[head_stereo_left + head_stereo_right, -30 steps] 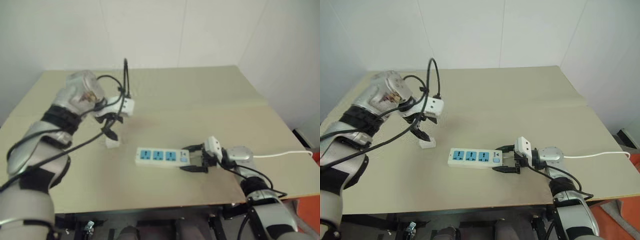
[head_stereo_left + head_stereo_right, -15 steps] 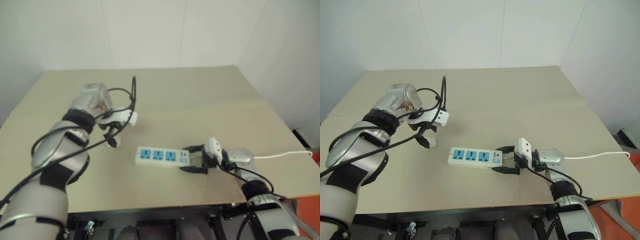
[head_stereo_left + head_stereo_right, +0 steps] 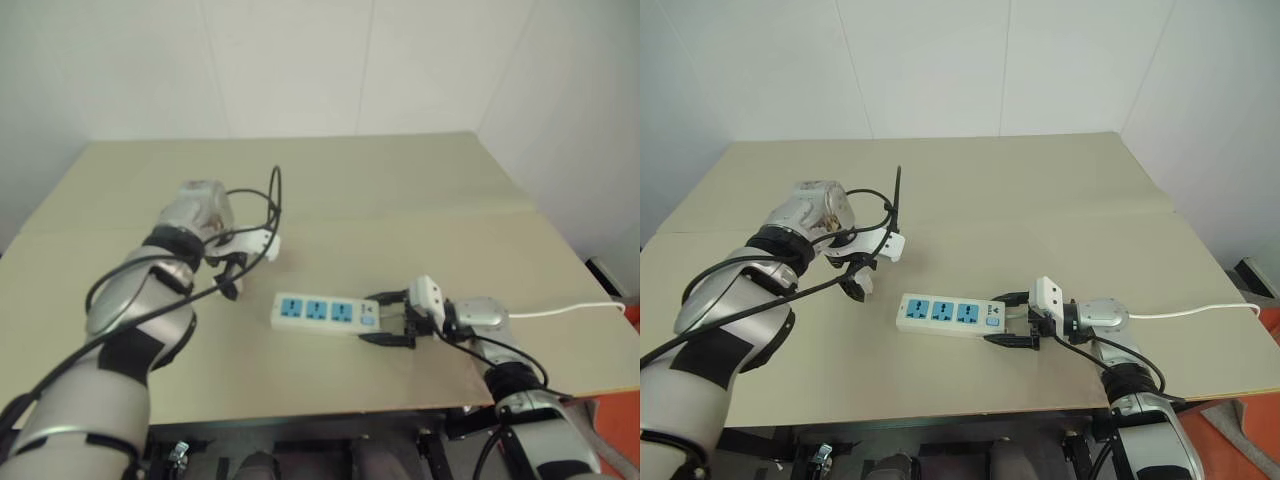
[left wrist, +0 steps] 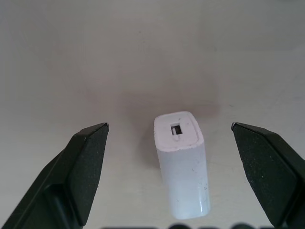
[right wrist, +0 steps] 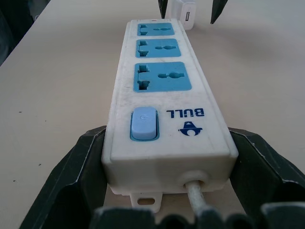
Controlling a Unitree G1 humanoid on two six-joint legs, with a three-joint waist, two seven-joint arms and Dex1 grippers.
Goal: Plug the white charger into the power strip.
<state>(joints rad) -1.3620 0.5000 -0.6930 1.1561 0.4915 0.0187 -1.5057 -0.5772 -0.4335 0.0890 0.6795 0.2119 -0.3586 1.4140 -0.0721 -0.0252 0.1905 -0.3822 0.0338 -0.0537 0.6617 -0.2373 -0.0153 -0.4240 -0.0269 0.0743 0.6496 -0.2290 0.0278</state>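
Head views: the power strip (image 3: 947,315) lies flat on the table (image 3: 1040,200), sockets up, none occupied. The right gripper (image 3: 1012,318) sits at the strip's switch end, one finger on either side of the body, bracing it; the strip's cable (image 3: 1200,311) runs away from that end. The white charger (image 3: 864,284) stands on the table just beyond the strip's far end, apart from it. The left gripper (image 3: 855,275) points down over the charger, which is partly masked by it.

Left wrist view: the left gripper (image 4: 169,138) is spread wide, with a finger tip (image 4: 90,157) on each side of the white charger (image 4: 181,164) and clear gaps between both tips and the casing. The charger rests with its port face turned to the side. No contact is visible.

Right wrist view: the right gripper's fingers (image 5: 81,167) flank the strip's switch end and appear pressed against its sides. Past the strip's far socket, the charger (image 5: 186,9) stands between the left gripper's finger tips.

Assessment: the strip looks steadied; the charger is framed but not grasped. Outstanding: closing on the charger, lifting, carrying it to a socket, aligning the pins and pressing home.
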